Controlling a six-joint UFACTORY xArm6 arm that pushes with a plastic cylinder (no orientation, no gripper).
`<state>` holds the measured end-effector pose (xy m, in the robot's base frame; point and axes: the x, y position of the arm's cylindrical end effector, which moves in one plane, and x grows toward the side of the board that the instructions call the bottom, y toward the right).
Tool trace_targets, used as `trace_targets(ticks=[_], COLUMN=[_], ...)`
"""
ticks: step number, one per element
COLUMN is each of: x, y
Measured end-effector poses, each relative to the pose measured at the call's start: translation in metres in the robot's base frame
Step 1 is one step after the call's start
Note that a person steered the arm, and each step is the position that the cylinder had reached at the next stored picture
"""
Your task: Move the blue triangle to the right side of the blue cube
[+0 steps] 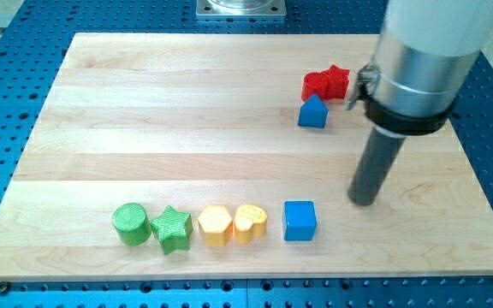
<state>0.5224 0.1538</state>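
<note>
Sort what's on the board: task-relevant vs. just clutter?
Relevant:
blue triangle block
blue cube block
my tip, at the cube's right

Clutter:
red blocks
green cylinder block
green star block
yellow hexagon block
yellow heart block

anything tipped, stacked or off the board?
Nothing stands out. Green cylinder, green star, two yellow blocks and blue cube sit in a row; blue triangle lies below two red blocks. My tip touches none.
</note>
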Motion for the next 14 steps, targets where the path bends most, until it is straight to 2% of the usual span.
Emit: trace_targets(ticks=[1, 2, 3, 4, 5, 6, 8, 9, 10, 14], x=[-0.048, -0.093, -0.14, -0.142, -0.104, -0.117, -0.01, -0.016, 0.005, 0.033], y=[-0.041, -0.122, -0.094, -0.036, 0.016, 0.031, -0.004, 0.046, 0.076, -0.005])
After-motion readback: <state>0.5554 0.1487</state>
